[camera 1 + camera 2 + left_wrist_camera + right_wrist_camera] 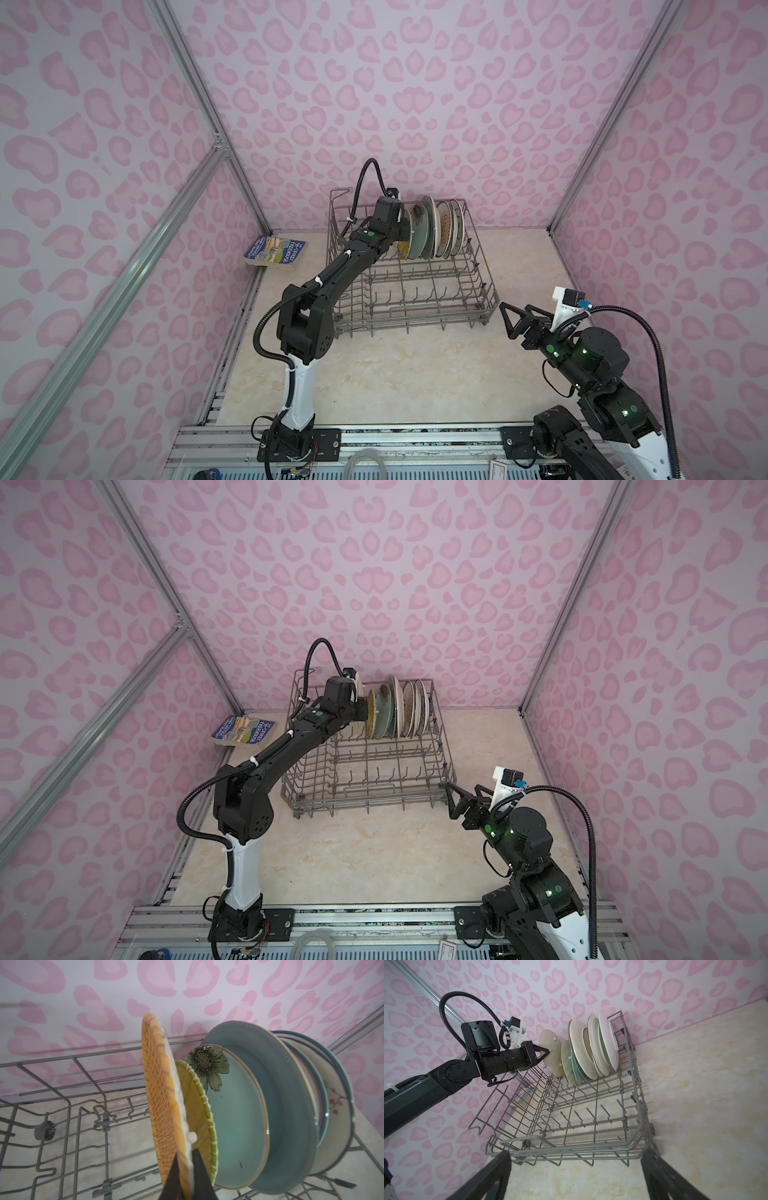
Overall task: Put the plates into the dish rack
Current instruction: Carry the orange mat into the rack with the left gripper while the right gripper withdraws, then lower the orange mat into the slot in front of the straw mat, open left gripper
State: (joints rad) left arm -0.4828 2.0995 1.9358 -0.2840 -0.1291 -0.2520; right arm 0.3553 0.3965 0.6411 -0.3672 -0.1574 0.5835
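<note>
dish rack (415, 321) front and middle tine rows free, reachable from above; plates (428, 232) fill far-right row; left arm (340, 272) crosses rack's left side, fingers (199, 1167) clamped on orange plate (160, 1095) beside them; bench (395, 374) in front open; book (276, 251) far left

Grey wire dish rack (591, 1145), plates (419, 239) standing on edge in its far row, packed close. Orange woven plate (160, 1095) upright at left end, just beside yellow woven one (197, 1115).

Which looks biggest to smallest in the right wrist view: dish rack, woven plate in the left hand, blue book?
1. dish rack
2. woven plate, gripped by the left hand
3. blue book, half hidden behind rack wires and farther off: less sure
</note>
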